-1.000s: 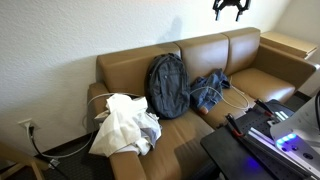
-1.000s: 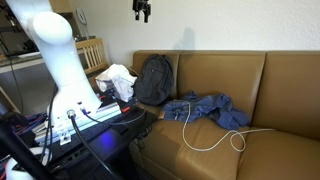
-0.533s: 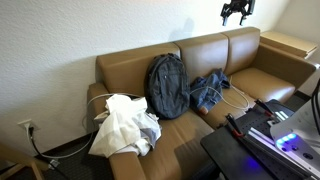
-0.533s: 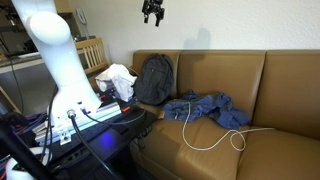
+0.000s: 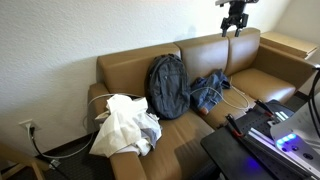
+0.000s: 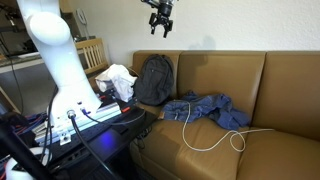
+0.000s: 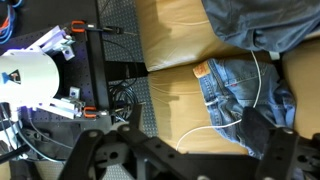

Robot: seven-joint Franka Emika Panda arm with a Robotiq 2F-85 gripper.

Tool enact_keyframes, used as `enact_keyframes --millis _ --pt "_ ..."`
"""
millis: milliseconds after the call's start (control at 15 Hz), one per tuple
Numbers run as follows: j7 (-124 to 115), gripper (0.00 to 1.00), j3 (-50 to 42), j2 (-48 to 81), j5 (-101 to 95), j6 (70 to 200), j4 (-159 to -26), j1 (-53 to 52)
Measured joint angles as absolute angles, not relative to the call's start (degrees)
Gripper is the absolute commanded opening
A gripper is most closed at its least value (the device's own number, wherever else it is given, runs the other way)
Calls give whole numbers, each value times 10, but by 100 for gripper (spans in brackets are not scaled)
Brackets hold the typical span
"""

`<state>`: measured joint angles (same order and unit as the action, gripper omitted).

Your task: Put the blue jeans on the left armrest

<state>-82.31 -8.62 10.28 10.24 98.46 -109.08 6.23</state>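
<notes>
The blue jeans lie crumpled on the middle seat of the brown sofa, to the right of the backpack; they also show in an exterior view. My gripper hangs high in the air above the sofa back, open and empty, as it also appears in an exterior view. In the wrist view the jeans lie far below, with my gripper spread wide and one finger over their edge. The sofa's left armrest carries a heap of white clothes.
A dark grey backpack leans upright against the sofa back. A white cable loops across the seat and over the jeans. The robot's base and a black stand are in front of the sofa.
My gripper has moved a little lower and along the sofa back towards the spot above the jeans. It stays open. Nothing on the sofa has moved.
</notes>
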Motion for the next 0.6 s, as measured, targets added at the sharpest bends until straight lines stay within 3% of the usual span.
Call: enact_keyframes --millis 333,600 --pt "-840 100 -136 233 162 1129 -1090 113" --pt "-846 100 -137 299 209 1132 -1066 133"
